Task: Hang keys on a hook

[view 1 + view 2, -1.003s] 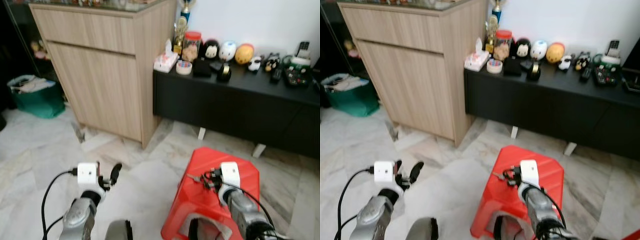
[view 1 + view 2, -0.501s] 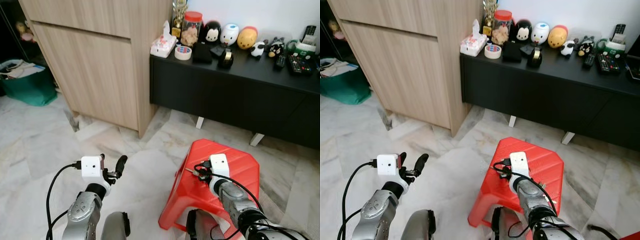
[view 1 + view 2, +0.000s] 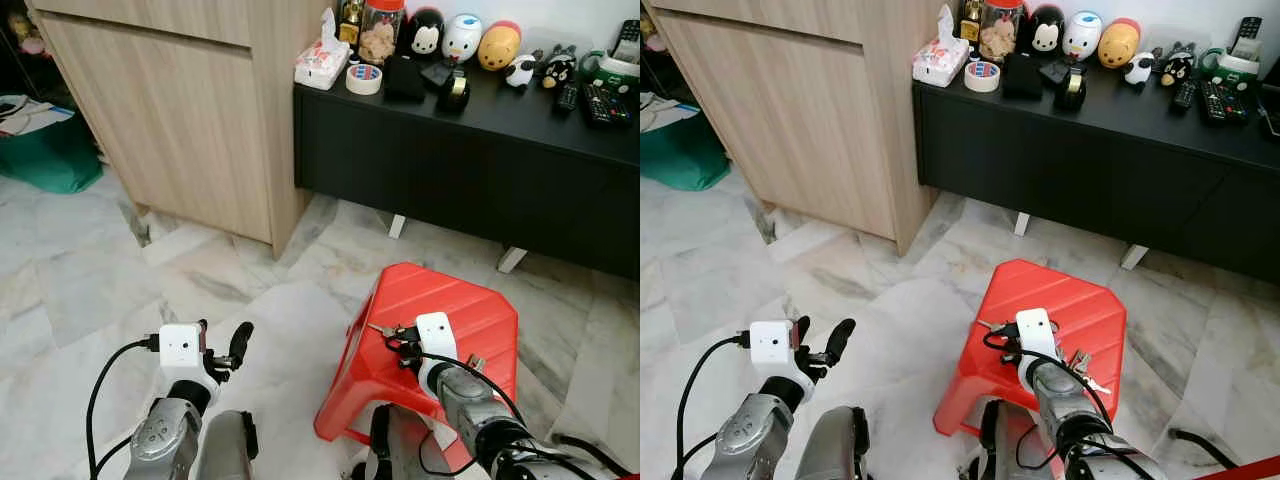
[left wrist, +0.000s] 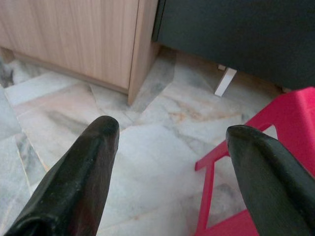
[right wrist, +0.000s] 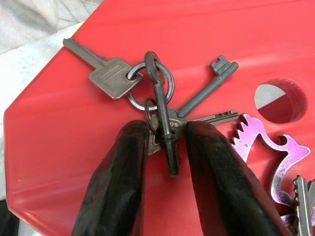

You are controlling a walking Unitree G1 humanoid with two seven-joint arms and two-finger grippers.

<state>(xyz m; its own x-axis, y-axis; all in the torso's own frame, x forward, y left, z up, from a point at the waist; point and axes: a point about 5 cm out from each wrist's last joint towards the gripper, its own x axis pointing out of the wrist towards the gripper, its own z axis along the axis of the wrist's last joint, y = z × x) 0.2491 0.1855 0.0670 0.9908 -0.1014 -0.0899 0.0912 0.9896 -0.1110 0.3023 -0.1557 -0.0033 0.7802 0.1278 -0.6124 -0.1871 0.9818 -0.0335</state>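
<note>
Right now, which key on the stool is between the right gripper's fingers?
The slim dark key hanging straight down from the ring, between the right gripper fingers. The flat silver key and old-style bit key fan outward on the red stool.

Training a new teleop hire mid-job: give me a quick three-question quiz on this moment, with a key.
1. True or false: the right gripper is closed on the keys.
2. What do the keys lie on? A) red stool B) black cabinet C) floor
3. Fill in: the left gripper is ____, holding nothing.

Key: 1 false; 2 A; 3 open
</note>
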